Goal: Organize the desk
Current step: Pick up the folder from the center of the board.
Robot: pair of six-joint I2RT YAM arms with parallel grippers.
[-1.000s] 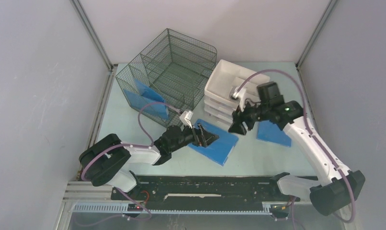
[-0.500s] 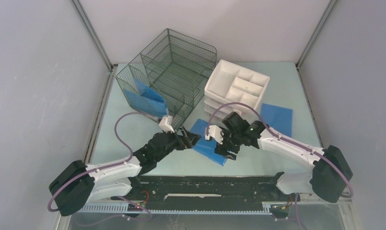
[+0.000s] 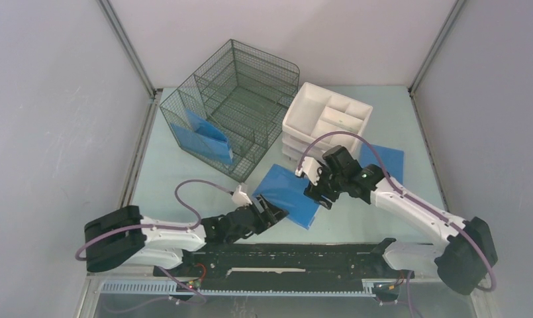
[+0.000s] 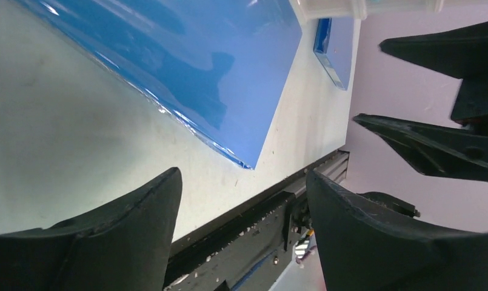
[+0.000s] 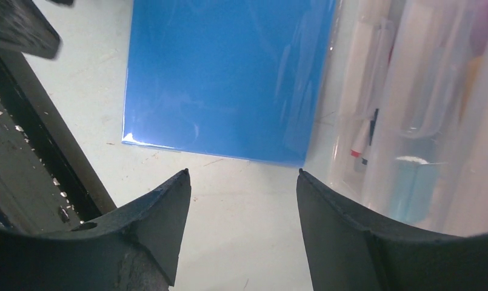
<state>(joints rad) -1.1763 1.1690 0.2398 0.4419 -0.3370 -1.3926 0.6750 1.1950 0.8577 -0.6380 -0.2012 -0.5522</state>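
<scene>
The pale mint desk [image 3: 174, 175] carries a blue sheet [image 3: 289, 197] lying flat at its middle, seen close in the left wrist view [image 4: 199, 60] and the right wrist view [image 5: 229, 79]. My left gripper [image 3: 275, 214] sits low at the sheet's near left corner, open and empty [image 4: 244, 182], with the front rail showing between its fingers. My right gripper [image 3: 314, 193] hovers over the sheet's right edge beside the drawer unit, open with bare desk between its fingers [image 5: 241, 176].
A dark wire-mesh organizer [image 3: 240, 99] stands at the back left with blue sheets [image 3: 204, 132] inside. A white drawer unit [image 3: 326, 122] stands at the back middle, pens showing through its wall [image 5: 411, 109]. A second blue sheet [image 3: 385, 159] lies at its right. The black front rail [image 3: 283, 255] borders the near edge.
My left arm has drawn back toward the near edge, off the blue sheet. My right arm has come down from the drawer unit to the sheet's right edge.
</scene>
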